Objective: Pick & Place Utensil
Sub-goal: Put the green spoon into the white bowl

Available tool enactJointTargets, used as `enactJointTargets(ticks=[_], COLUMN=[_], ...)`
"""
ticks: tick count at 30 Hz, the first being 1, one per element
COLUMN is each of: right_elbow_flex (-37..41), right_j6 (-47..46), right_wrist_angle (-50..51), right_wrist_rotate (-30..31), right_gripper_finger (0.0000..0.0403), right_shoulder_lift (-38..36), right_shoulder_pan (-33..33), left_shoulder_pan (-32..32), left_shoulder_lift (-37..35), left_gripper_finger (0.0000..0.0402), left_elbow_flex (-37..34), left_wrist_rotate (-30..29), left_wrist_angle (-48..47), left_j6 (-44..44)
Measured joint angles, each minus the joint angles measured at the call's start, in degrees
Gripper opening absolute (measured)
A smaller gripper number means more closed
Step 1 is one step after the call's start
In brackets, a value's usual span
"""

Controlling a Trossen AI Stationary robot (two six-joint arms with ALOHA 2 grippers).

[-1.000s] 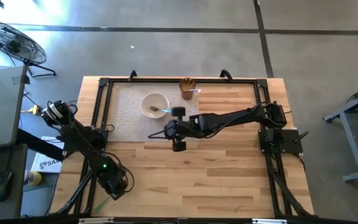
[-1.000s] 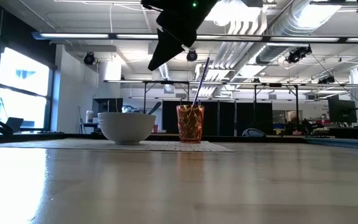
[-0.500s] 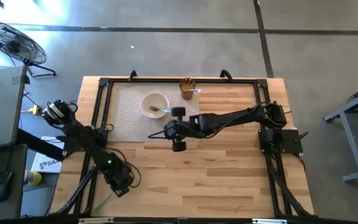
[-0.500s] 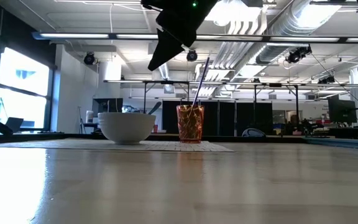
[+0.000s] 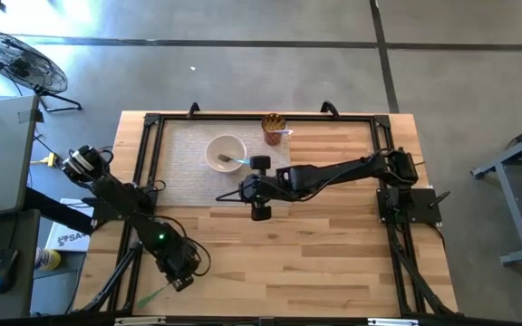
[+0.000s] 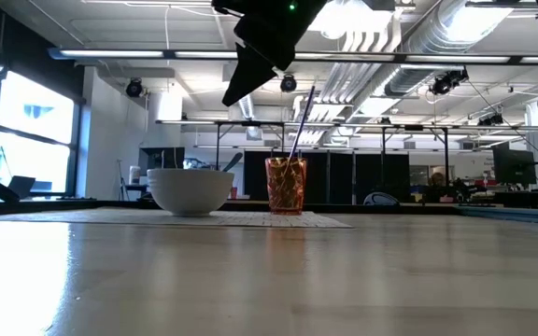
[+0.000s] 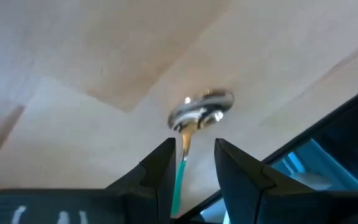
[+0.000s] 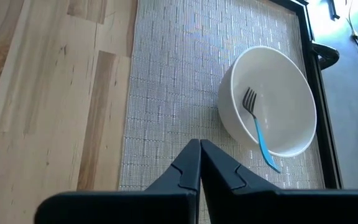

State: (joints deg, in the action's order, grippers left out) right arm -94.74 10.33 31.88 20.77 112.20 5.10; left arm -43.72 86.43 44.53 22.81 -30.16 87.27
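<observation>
A spoon with a metal bowl (image 7: 202,111) and a green handle (image 5: 152,294) lies on the wooden table near its near left corner. My left gripper (image 7: 194,165) (image 5: 181,276) is open over it. Its fingers stand on either side of the handle, and I see no touch. My right gripper (image 8: 199,152) (image 5: 243,190) is shut and holds nothing, hovering above the middle of the table beside the white bowl (image 8: 269,106). A blue-handled fork (image 8: 257,130) rests inside that bowl, its handle leaning on the rim.
The bowl (image 5: 226,152) stands on a grey woven mat (image 5: 175,158). An orange cup (image 6: 287,185) (image 5: 274,128) holding a purple utensil stands at the mat's far right corner. A black frame (image 5: 148,149) rims the table. The table's edge shows close beside the spoon (image 7: 328,143).
My left gripper has shifted a little toward the table's right along the near edge. The spoon's green handle has stayed where it lay. The right arm has kept still.
</observation>
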Motion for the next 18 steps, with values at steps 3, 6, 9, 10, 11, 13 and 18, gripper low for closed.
enactJointTargets(ticks=[3, 6, 9, 10, 11, 13, 18], right_elbow_flex=[0.0, 0.0, 0.0, 0.0, 0.0, 0.0, 0.0], right_j6=[0.0, 0.0, 0.0, -0.3, -0.6, -1.3, -1.4], right_wrist_angle=[0.0, 0.0, 0.0, 0.0, 0.0, 0.0, 0.0], right_wrist_rotate=[-0.3, -0.3, -0.3, -0.3, -0.3, -0.3, -0.4], right_gripper_finger=[0.0002, 0.0004, 0.0002, 0.0002, 0.0001, 0.0002, 0.0003], right_shoulder_lift=[0.0, 0.0, 0.0, 0.0, 0.0, 0.0, 0.0], right_shoulder_pan=[0.0, 0.0, 0.0, 0.0, 0.0, 0.0, 0.0], left_shoulder_pan=[-2.2, -4.6, -5.8, -5.8, -5.8, -5.8, -5.8], left_shoulder_lift=[0.0, 0.8, 2.2, 2.8, 3.2, 4.3, 5.8], left_gripper_finger=[0.0108, 0.0108, 0.0108, 0.0108, 0.0108, 0.0108, 0.0108], left_elbow_flex=[0.0, 0.0, 0.0, 0.0, 0.0, 0.0, 0.1], left_wrist_rotate=[0.6, 1.2, 1.9, 1.9, 1.9, 2.6, 4.9], left_wrist_angle=[0.0, 0.1, 0.3, 0.3, 0.4, 1.0, 1.2], left_j6=[0.5, 2.0, 3.0, 3.0, 3.0, 3.0, 3.0])
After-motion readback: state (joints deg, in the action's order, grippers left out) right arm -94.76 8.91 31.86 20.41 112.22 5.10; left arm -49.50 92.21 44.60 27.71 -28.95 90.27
